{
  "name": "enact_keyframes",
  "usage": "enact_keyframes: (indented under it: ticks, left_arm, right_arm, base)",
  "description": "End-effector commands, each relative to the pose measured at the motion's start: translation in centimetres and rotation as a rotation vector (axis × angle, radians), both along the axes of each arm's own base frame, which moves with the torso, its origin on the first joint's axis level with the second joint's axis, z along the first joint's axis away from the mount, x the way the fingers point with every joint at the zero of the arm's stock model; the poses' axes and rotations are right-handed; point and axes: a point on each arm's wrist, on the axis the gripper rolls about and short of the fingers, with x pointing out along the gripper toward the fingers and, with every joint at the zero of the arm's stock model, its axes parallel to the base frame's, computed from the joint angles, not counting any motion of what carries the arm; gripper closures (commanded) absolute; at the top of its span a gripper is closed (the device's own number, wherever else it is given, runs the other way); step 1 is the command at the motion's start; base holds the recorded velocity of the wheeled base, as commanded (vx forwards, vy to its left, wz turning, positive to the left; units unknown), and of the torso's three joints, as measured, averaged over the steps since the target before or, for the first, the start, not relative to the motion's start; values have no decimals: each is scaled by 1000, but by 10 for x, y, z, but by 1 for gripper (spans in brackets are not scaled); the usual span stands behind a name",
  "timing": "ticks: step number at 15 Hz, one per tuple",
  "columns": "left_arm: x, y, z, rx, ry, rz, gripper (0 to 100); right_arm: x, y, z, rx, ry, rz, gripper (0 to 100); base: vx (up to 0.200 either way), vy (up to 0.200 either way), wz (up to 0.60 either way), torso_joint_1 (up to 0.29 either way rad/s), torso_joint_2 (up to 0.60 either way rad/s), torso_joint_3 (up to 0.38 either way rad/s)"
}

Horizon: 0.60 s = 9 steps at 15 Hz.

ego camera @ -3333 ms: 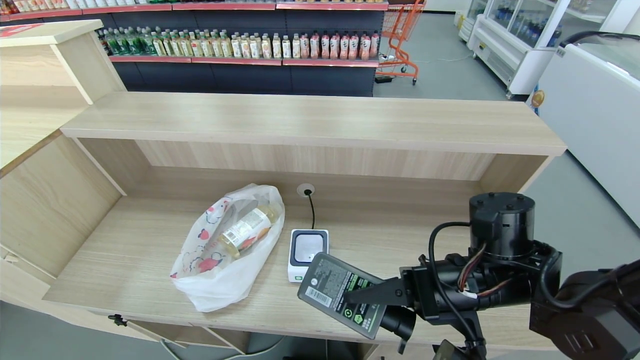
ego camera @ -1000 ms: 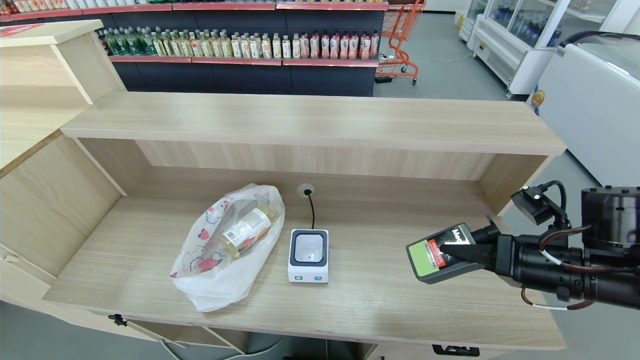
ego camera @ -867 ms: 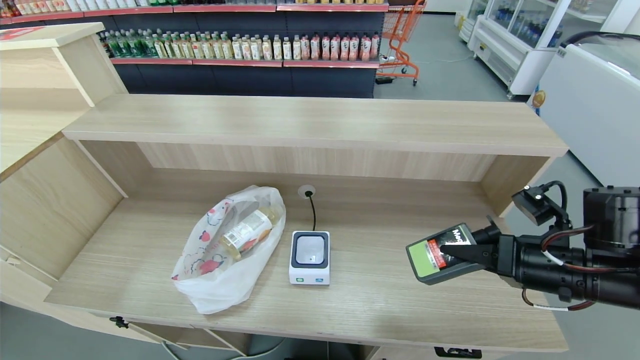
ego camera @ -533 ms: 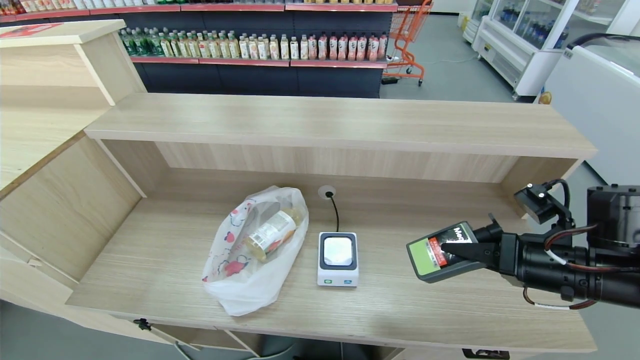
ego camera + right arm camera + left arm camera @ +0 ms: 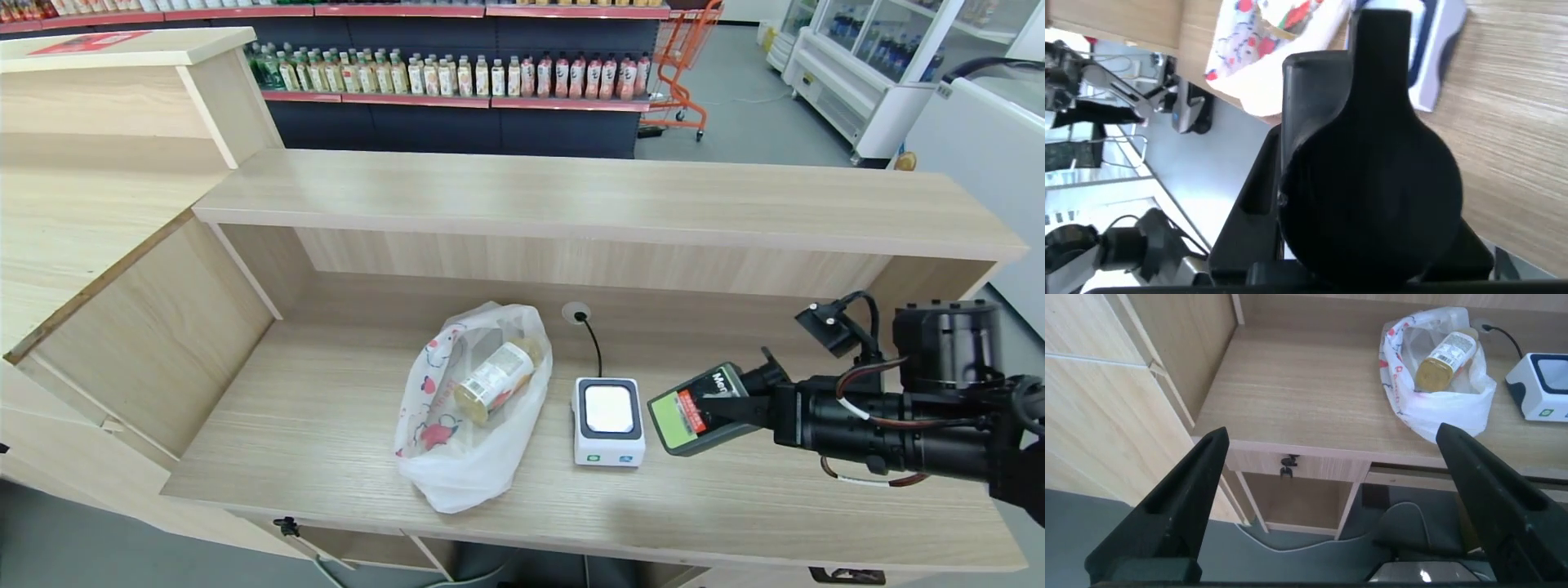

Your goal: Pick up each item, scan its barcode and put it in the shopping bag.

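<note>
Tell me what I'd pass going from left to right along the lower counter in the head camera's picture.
The shopping bag with a bottle in it → the scanner → the small box held above the counter in the right gripper.

and we're in a shop, no doubt about it: a long shelf of bottled drinks (image 5: pixel 457 77) lines the far aisle, an orange shopping trolley (image 5: pixel 678 33) sits at its end, and glass-door chillers (image 5: pixel 857 65) and a white chest freezer (image 5: pixel 988 163) run down the right. up front, a wooden checkout counter (image 5: pixel 326 425) carries a barcode scanner (image 5: pixel 608 420) near its front edge, with a shopping bag (image 5: pixel 482 457) just beside it.
</note>
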Motion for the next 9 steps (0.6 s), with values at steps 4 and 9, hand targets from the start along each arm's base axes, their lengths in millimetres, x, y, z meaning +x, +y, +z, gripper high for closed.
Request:
enact_keyframes:
  ticks: [4,9]
  left_arm:
    - [0,0,0,0,1,0,0]
    - [0,0,0,0,1,0,0]
  right_arm:
    - [24,6,-34,-95,36,51,100]
    - [57,15,-42,-103,-68,66,100]
  base:
    - [0,0,0,0,0,0]
    - [0,0,0,0,0,0]
